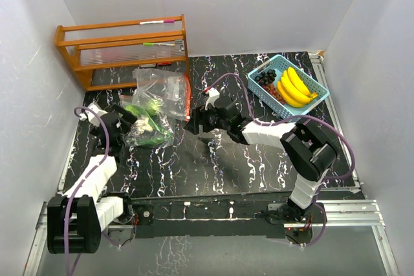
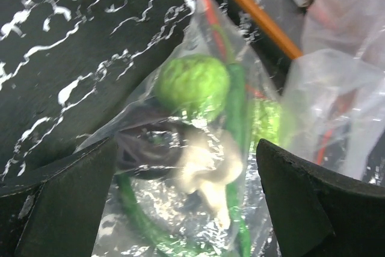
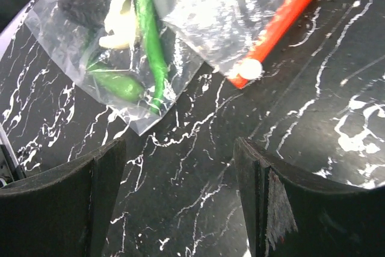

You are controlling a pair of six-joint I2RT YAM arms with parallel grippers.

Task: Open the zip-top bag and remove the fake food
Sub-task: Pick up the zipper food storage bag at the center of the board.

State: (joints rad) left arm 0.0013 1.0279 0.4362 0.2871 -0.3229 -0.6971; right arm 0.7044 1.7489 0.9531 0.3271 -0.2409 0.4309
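One high overview, two close wrist views
The top camera looks down from above and behind the arm bases, far enough to take in the whole table (image 1: 213, 166). The left wrist camera looks out between the jaws of the left gripper (image 2: 185, 154), very near the zip-top bag (image 2: 198, 88). The right wrist camera, framed by the right gripper (image 3: 179, 145), faces down at the table, catching the bag's corner. All three share the bag

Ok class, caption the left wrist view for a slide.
Open left jaws flank a zip-top bag of green toy vegetables.
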